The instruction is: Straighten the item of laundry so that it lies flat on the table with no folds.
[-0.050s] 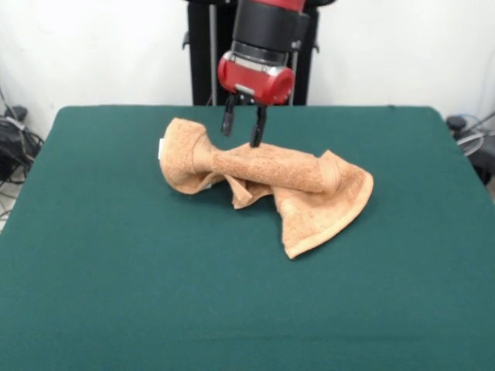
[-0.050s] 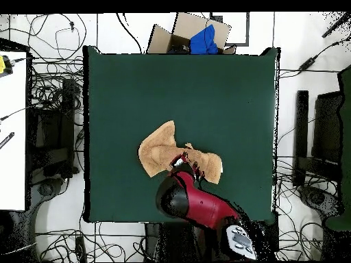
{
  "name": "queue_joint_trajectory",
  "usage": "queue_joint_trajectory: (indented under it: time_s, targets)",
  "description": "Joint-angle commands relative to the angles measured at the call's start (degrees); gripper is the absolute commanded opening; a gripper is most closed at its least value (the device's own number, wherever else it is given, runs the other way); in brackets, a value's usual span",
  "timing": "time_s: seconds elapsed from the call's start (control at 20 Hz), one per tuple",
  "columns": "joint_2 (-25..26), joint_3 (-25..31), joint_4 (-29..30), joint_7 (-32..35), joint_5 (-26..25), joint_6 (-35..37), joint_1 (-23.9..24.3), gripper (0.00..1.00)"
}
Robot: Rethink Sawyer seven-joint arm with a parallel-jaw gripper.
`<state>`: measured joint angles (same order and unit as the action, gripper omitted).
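The item of laundry (image 1: 271, 174), a light-orange towel, lies bunched and twisted on the green table (image 1: 108, 278). A rolled ridge runs across it from left to right, and a flatter flap spreads toward the front right. A small white tag shows at its left end. My gripper (image 1: 243, 133) hangs over the back edge of the roll, open, with nothing between its fingers; the fingertips are above the cloth. In the overhead view the red arm covers part of the towel (image 2: 159, 152), and the gripper (image 2: 184, 163) barely shows on the table (image 2: 206, 89).
Green cloth surrounds the towel on all sides. Off the table, a cardboard box with something blue (image 2: 195, 38) sits past one edge. Cables cover the floor, and a white bench (image 2: 12, 130) stands to one side.
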<state>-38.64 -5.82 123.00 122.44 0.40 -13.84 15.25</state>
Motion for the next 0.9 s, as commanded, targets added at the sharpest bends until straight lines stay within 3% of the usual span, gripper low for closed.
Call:
queue_joint_trajectory:
  time_s: [0.05,0.2,0.45,0.75,0.9]
  targets:
    - [-2.4,10.7,8.2,10.7,-1.4,7.3,3.1,1.00]
    - [-2.2,9.3,7.7,10.0,-1.4,4.9,1.9,1.00]
    - [-0.8,0.6,3.1,8.5,1.6,-4.5,-6.8,1.00]
    - [2.3,-4.7,-0.1,10.0,6.9,-9.2,-11.5,1.00]
    - [3.2,-4.9,-1.5,9.8,7.7,-9.7,-11.5,1.00]
